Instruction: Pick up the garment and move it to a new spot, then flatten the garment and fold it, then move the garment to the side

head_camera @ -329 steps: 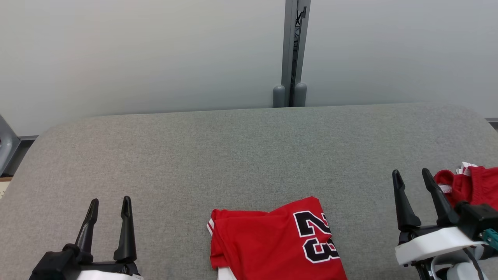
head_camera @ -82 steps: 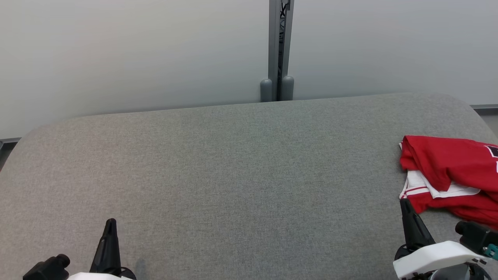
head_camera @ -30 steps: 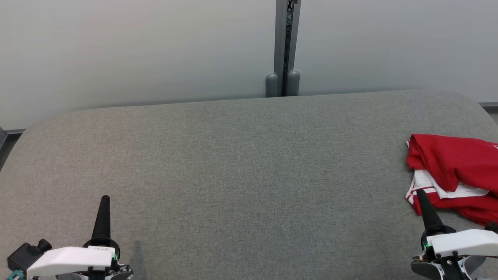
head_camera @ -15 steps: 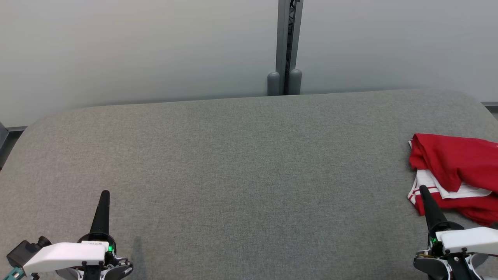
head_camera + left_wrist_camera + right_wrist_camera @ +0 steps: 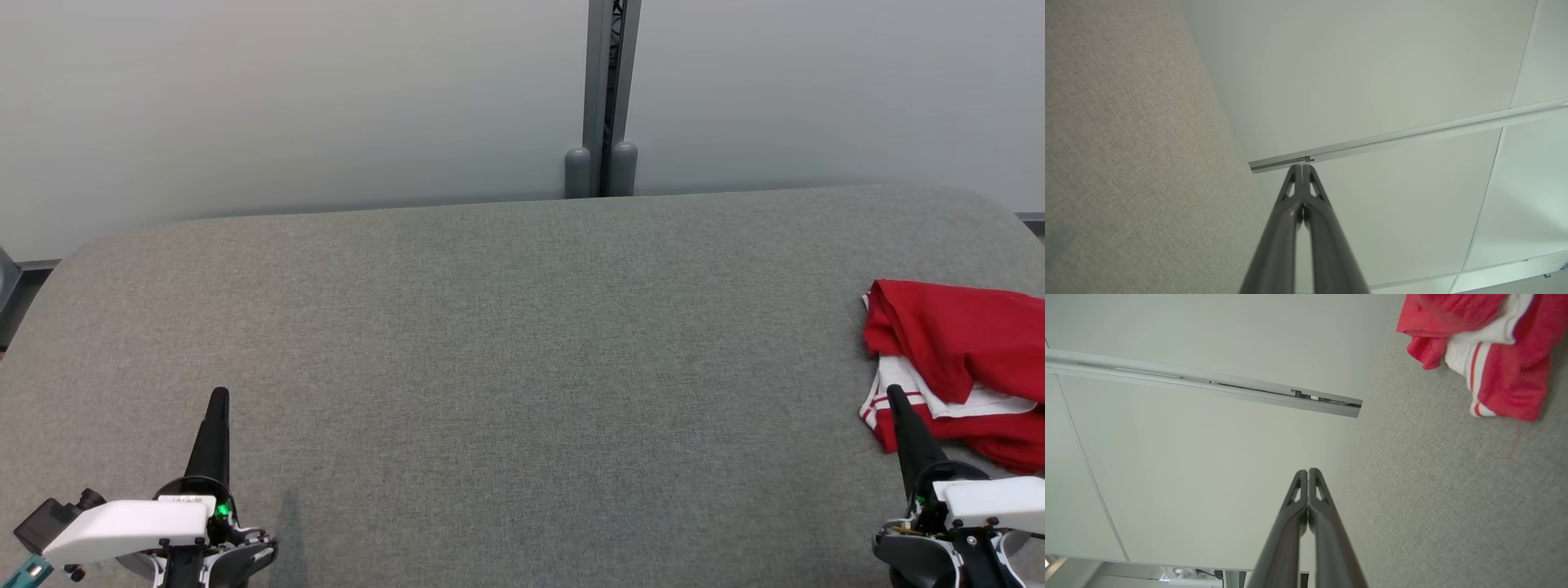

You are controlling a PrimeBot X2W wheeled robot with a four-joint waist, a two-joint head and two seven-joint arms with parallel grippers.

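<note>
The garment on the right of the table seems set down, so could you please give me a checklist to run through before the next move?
1. The garment lies on the table, at its right side: ok.
2. Fold tidy: not ok; the layers sit uneven and white trim sticks out.
3. Whole garment on the table: cannot tell; the head view's edge cuts it off.
4. Jaws of the left gripper shut and empty: ok.
5. Jaws of the right gripper shut, empty, apart from the garment: ok.
</note>
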